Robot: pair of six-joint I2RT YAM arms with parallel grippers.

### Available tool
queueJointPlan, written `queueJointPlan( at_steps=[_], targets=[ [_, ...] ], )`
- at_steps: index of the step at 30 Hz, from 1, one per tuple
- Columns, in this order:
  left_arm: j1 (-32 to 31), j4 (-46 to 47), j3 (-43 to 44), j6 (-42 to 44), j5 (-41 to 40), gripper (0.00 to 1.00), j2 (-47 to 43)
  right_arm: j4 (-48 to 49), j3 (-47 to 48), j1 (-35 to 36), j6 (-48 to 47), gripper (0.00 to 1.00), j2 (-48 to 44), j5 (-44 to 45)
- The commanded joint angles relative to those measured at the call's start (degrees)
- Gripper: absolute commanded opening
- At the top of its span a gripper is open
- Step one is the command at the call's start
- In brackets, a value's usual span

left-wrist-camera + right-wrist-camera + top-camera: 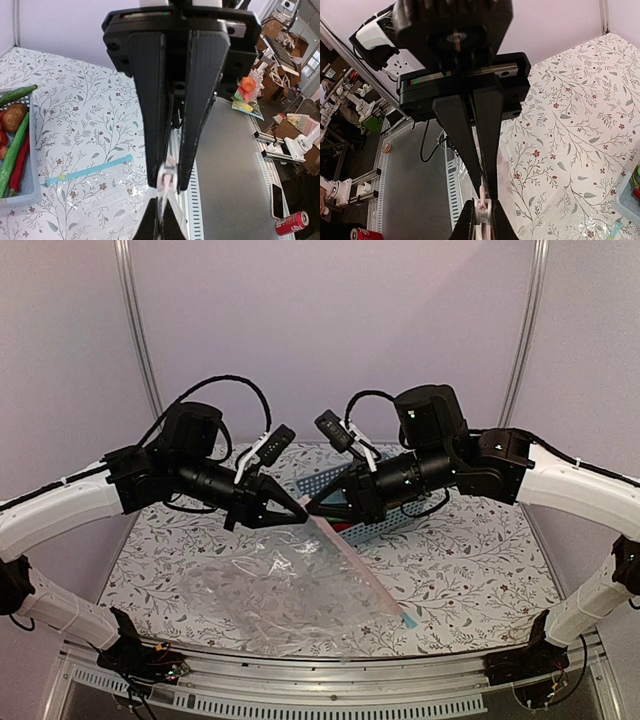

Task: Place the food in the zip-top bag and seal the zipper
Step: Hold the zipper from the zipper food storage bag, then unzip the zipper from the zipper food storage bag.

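Two grips on one end of the zipper (355, 560).
Clenched tip to tip on the pink strip's far end: left gripper (299, 509) and right gripper (313, 505). Runs from there toward the near right, with the bag (265, 585) trailing onto the table (480, 580). Food (14, 116) in the basket (398, 525) behind the right gripper, nearer that arm.

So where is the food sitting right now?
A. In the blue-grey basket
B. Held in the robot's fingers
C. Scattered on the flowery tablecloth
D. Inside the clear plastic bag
A: the left wrist view shows the green vegetables, the red chili and the potato-like lump lying together in the blue-grey basket.
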Motion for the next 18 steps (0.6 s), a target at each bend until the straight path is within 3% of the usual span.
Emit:
queueJointPlan(
  at_steps=[1,18],
  targets=[
    [1.7,2.0,-1.3,-1.3,1.0,0.00,-1.2,-0.6,-0.6,-0.1,-0.4,0.03,-0.7,1.7],
    [4.2,3.1,-1.9,-2.0,1.2,0.00,-2.3,-1.7,-1.3,-0.1,-0.9,0.02,-1.3,3.1]
  ],
)
